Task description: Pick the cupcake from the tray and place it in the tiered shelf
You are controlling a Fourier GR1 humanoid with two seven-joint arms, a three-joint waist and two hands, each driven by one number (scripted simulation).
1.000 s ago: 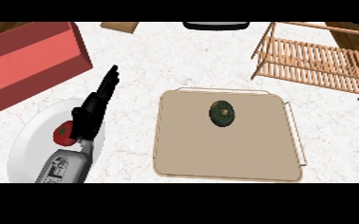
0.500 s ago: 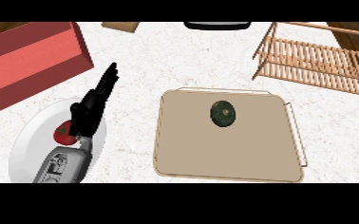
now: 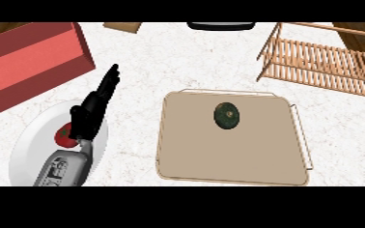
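Head view, held against a second ago: what differs?

— Very little. The left hand point(image 3: 91, 111) has crept a touch further up the counter point(image 3: 178, 58), its fingertips now slightly nearer the red box point(image 3: 39, 53). Its fingers are straight and together and hold nothing.

— And the cupcake?

— The cupcake point(image 3: 227, 115) has not moved. It sits in the upper middle of the tray point(image 3: 235, 159), untouched and well apart from the hand. The tiered shelf point(image 3: 314, 60) stands beyond the tray's far right corner, unchanged too.

— What is hard to see?

— The hand and its grey forearm point(image 3: 64, 169) lie over the white plate point(image 3: 28, 145) and cover part of a red tomato point(image 3: 65, 135) on it; I cannot tell whether the hand touches it. The plate's near side and the box are cut by the view's edge. The shelf runs off at the right. A dark object point(image 3: 221, 25) and a brown piece point(image 3: 122, 26) at the top edge show only as slivers. The right hand does not appear.
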